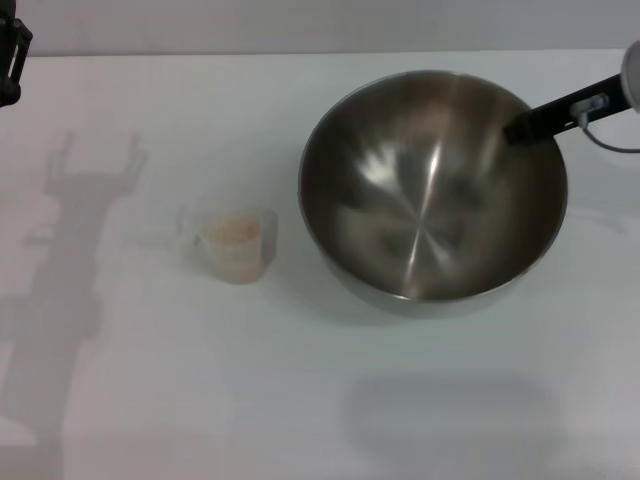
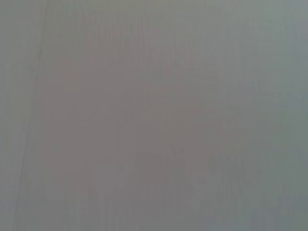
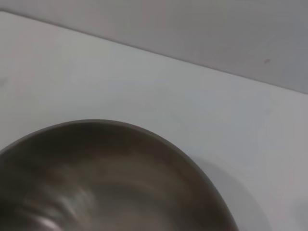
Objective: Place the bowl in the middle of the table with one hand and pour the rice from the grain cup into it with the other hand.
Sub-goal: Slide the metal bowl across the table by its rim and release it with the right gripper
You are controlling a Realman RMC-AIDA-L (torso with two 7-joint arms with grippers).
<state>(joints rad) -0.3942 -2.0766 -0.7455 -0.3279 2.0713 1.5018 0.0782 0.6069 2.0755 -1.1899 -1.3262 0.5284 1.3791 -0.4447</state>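
Note:
The steel bowl (image 1: 433,190) is right of the table's middle. My right gripper (image 1: 517,130) reaches in from the far right and is shut on the bowl's far right rim, one black finger inside. The bowl's inside also shows in the lower left of the right wrist view (image 3: 110,183). The clear grain cup (image 1: 232,243) stands upright left of the bowl, with rice (image 1: 234,230) in it. My left gripper (image 1: 10,50) hangs at the far left edge, away from the cup; its shadow shows two prongs spread apart.
The table's back edge (image 1: 200,54) meets a grey wall. The left arm's shadow (image 1: 70,250) lies on the white table left of the cup. The left wrist view shows only a plain grey surface.

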